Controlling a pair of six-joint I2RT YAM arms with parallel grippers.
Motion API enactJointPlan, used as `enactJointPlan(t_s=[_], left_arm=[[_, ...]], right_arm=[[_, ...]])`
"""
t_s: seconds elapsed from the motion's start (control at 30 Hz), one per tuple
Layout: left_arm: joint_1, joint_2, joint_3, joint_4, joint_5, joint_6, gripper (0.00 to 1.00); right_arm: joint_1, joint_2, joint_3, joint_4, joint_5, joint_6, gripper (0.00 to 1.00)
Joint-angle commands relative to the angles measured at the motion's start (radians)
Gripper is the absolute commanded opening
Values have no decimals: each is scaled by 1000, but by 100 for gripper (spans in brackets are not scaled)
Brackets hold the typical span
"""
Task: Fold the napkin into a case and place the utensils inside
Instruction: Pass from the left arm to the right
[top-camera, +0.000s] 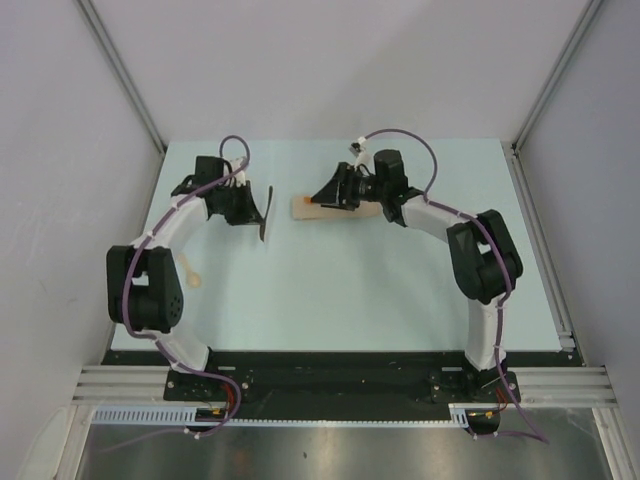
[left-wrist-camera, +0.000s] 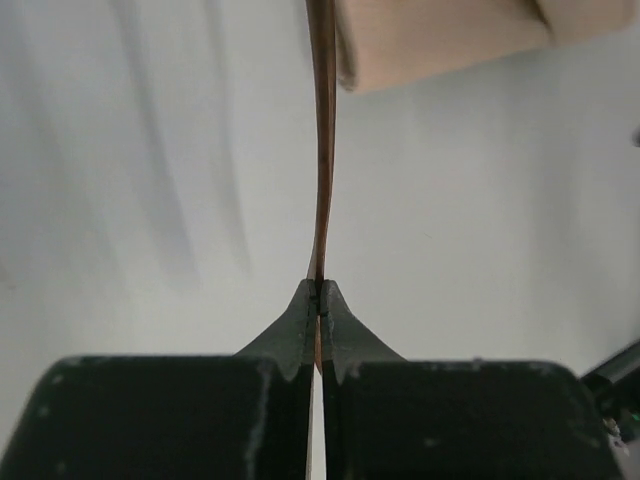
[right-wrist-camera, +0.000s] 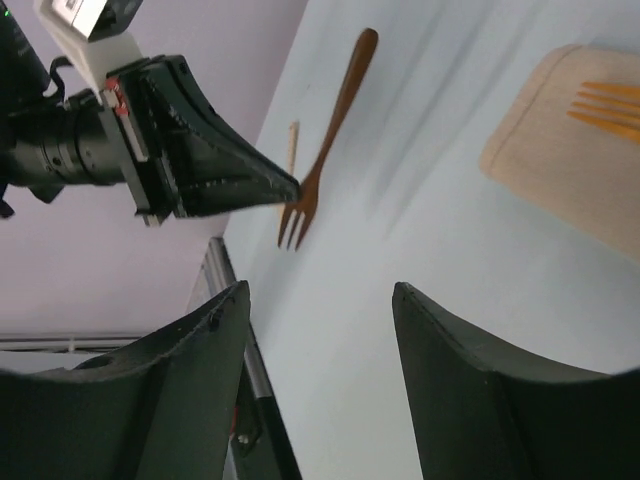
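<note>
The beige case (top-camera: 335, 209) lies flat at the table's back middle, with the tines of an orange fork (top-camera: 306, 202) showing at its left end. It also shows in the right wrist view (right-wrist-camera: 565, 165) with the orange tines (right-wrist-camera: 608, 106), and in the left wrist view (left-wrist-camera: 440, 40). My left gripper (top-camera: 254, 209) is shut on a dark brown fork (top-camera: 266, 214) and holds it just left of the case. The left wrist view shows that fork edge-on (left-wrist-camera: 322, 150) between the shut fingers (left-wrist-camera: 318, 288). My right gripper (top-camera: 320, 198) is open and empty over the case's left end, jaws wide apart (right-wrist-camera: 320, 290).
A light wooden spoon (top-camera: 190, 272) lies on the table beside the left arm's elbow and shows small in the right wrist view (right-wrist-camera: 292, 146). The pale blue table (top-camera: 350, 290) ends at a metal rail at the front. Grey walls stand on both sides.
</note>
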Motion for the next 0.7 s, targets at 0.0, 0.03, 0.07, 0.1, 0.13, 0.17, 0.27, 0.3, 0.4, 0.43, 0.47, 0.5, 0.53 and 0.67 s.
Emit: enactJointPlan(t_s=[0.0, 0.03, 0.07, 0.1, 0.13, 0.17, 0.27, 0.3, 0.4, 0.43, 0.47, 0.5, 0.53, 0.67], left_arm=[[-62, -108, -129, 205, 216, -121, 0], [-91, -133, -153, 232, 254, -138, 0], [-110, -141, -189, 249, 259, -167, 0], [-146, -145, -203, 281, 265, -177, 0], [-160, -151, -213, 295, 288, -184, 0], [-174, -159, -239, 314, 294, -212, 0], [-211, -176, -273, 374, 319, -233, 0], [-217, -178, -275, 373, 321, -232, 0], [-217, -188, -283, 375, 328, -229, 0], [-217, -188, -276, 361, 321, -223, 0], [-217, -190, -263, 344, 299, -202, 0], [-217, -191, -255, 320, 288, -194, 0], [-217, -193, -247, 312, 281, -180, 0], [-220, -179, -232, 281, 272, -158, 0]], right_arm=[[47, 74, 28, 262, -31, 263, 63], [55, 85, 19, 310, -25, 288, 63], [69, 94, 19, 308, 2, 311, 63], [75, 98, 19, 306, 16, 313, 63], [86, 102, 19, 312, 26, 313, 63], [99, 112, 27, 297, 41, 308, 63], [107, 118, 4, 268, 69, 305, 55], [104, 112, -8, 265, 75, 302, 50], [98, 80, -50, 240, 93, 285, 45], [96, 63, -64, 218, 105, 253, 45], [92, 43, -77, 201, 119, 229, 46], [84, -5, -105, 179, 133, 203, 49], [78, -29, -111, 118, 171, 136, 50], [54, -128, -113, -46, 273, -30, 62]])
